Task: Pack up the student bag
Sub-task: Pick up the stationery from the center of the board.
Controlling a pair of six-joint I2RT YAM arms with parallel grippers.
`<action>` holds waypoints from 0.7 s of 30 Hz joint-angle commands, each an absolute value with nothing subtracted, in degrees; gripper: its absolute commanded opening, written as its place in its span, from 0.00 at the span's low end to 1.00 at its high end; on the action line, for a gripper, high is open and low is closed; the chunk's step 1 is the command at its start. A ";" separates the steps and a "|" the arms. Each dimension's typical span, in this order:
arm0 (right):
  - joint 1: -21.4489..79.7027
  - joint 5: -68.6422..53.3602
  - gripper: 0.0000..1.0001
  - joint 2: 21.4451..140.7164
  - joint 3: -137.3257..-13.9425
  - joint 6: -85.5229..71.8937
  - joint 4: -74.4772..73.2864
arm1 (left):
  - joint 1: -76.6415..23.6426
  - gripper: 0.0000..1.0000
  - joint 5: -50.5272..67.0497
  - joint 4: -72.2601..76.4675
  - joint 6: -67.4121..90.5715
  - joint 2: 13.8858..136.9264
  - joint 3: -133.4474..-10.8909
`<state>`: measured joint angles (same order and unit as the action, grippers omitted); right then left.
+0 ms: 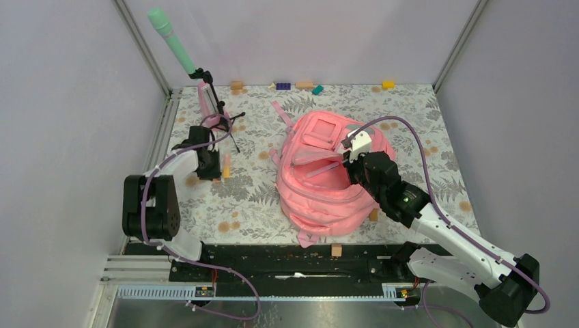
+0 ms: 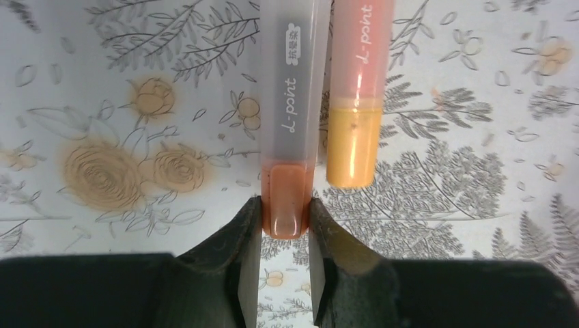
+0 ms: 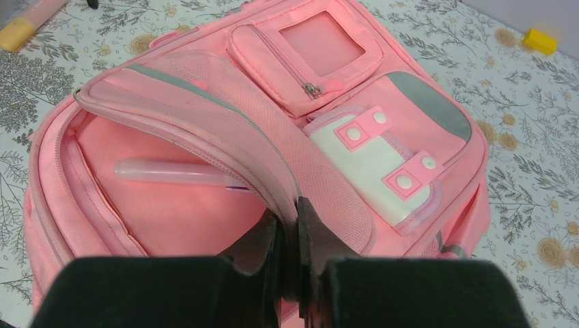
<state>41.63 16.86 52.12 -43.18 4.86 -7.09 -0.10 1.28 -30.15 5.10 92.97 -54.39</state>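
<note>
The pink student bag point(image 1: 321, 184) lies in the middle of the table with its main compartment gaping. My right gripper point(image 3: 295, 212) is shut on the edge of the bag's top flap point(image 3: 205, 116) and holds it up. A pale pink pen point(image 3: 171, 171) lies inside the bag. At the left, my left gripper point(image 2: 285, 208) is shut on the orange end of a grey-capped marker point(image 2: 290, 102) that is being lifted off the cloth. A second marker point(image 2: 355, 130), pink with a yellow end, lies right beside it, outside the jaws. In the top view the left gripper point(image 1: 208, 164) sits next to these markers point(image 1: 226, 166).
A green microphone point(image 1: 174, 44) on a black stand and a slim pink object point(image 1: 205, 99) stand at the back left. Small blocks lie along the back wall: purple point(image 1: 283, 86), teal point(image 1: 317, 89), yellow point(image 1: 388, 85). A wooden block point(image 1: 336, 251) sits at the front edge.
</note>
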 commanded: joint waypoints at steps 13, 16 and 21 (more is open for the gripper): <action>41.38 18.81 0.00 51.00 -44.72 4.05 -0.48 | -8.79 0.00 -1.95 -22.46 3.93 61.36 -46.01; 41.38 18.56 0.00 51.21 -44.75 3.95 -0.52 | -14.85 0.00 -4.09 -21.12 1.44 58.10 -44.89; 41.38 18.28 0.00 50.77 -44.66 3.87 -0.53 | -20.14 0.00 2.78 -19.38 -2.39 54.27 -44.16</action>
